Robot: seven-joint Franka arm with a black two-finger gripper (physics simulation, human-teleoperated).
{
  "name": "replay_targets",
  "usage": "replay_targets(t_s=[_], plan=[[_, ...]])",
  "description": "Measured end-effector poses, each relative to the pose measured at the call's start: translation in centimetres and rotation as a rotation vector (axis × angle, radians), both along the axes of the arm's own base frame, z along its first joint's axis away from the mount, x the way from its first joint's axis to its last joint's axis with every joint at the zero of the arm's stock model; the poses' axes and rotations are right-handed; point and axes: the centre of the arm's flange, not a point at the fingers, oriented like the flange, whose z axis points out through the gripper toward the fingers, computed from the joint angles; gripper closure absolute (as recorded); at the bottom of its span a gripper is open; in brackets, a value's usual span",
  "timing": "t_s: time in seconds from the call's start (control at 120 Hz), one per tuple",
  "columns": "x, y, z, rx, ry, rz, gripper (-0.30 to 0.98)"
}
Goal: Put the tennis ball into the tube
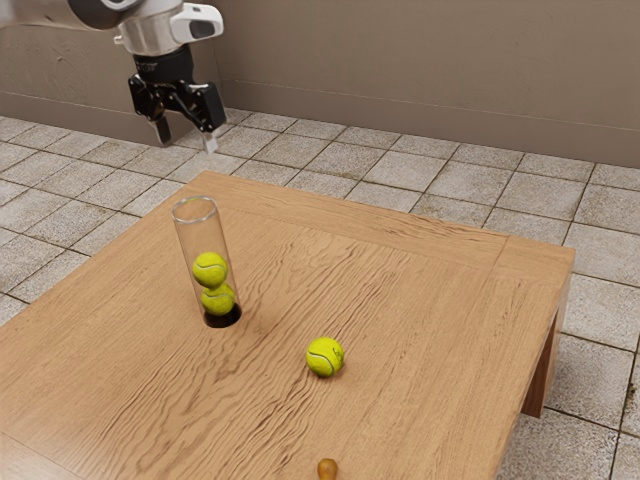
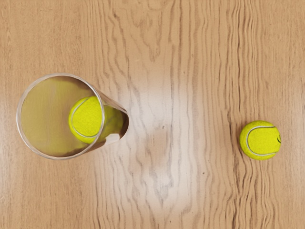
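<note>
My black gripper (image 1: pixel 187 146) is up in the air at the exterior view's upper left, its two fingers apart and nothing between them. Below it stands the clear tube (image 1: pixel 196 235), upright on a black base, with two tennis balls stacked inside. A loose tennis ball (image 1: pixel 325 357) lies on the wood, toward the exterior view's right of the tube. From above, in the wrist view, appear the round rim of the tube (image 2: pixel 20 131), a ball inside it, and the loose tennis ball (image 2: pixel 260 140) well apart from the tube.
The wooden table (image 1: pixel 440 330) carries everything. A small brown object (image 1: pixel 327 468) lies near the exterior view's bottom edge. Behind the table are a tiled floor (image 1: pixel 400 171) and a plain wall (image 1: pixel 420 70).
</note>
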Motion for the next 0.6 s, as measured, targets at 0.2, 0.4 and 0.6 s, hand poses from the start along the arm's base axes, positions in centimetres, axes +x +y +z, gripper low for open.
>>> replay_targets(t_s=[0.2,0.4,0.6], plan=[[-0.7,-0.5,-0.7,-0.006,0.018,-0.016,0.00],[-2.7,-1.6,-6.3,-0.010,0.068,-0.039,0.00],[-3.3,-7.9,-11.0,-0.021,0.034,-0.141,0.00]])
